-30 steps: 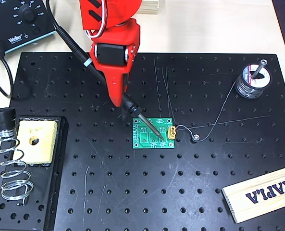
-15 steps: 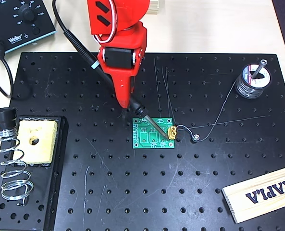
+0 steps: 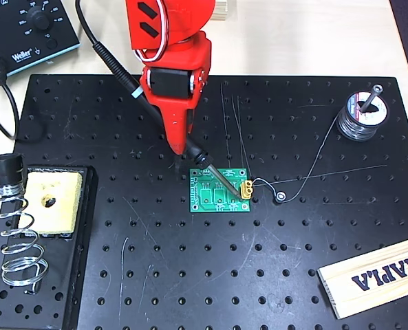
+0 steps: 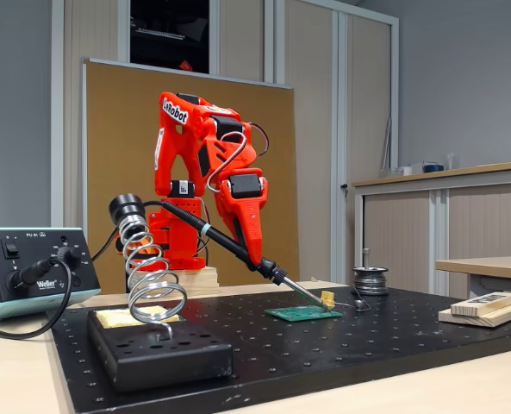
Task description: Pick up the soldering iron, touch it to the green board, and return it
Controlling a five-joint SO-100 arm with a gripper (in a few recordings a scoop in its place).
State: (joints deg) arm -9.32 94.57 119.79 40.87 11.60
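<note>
The soldering iron (image 3: 159,117) is clamped between the fingers of the red gripper (image 3: 183,148), which close on its black handle just above the metal tip. In the overhead view the iron slants down from upper left to lower right, its tip resting on the green board (image 3: 220,190) close to the yellow connector (image 3: 246,189). The fixed view shows the same tilt, tip (image 4: 311,299) meeting the board (image 4: 302,313). The board lies flat on the black perforated plate (image 3: 190,275). Farther out stand the coil-spring holder (image 3: 18,240) with its yellow sponge (image 3: 51,201), the solder spool (image 3: 362,113), a wooden block (image 3: 376,275) and the Weller station (image 3: 25,27).
</note>
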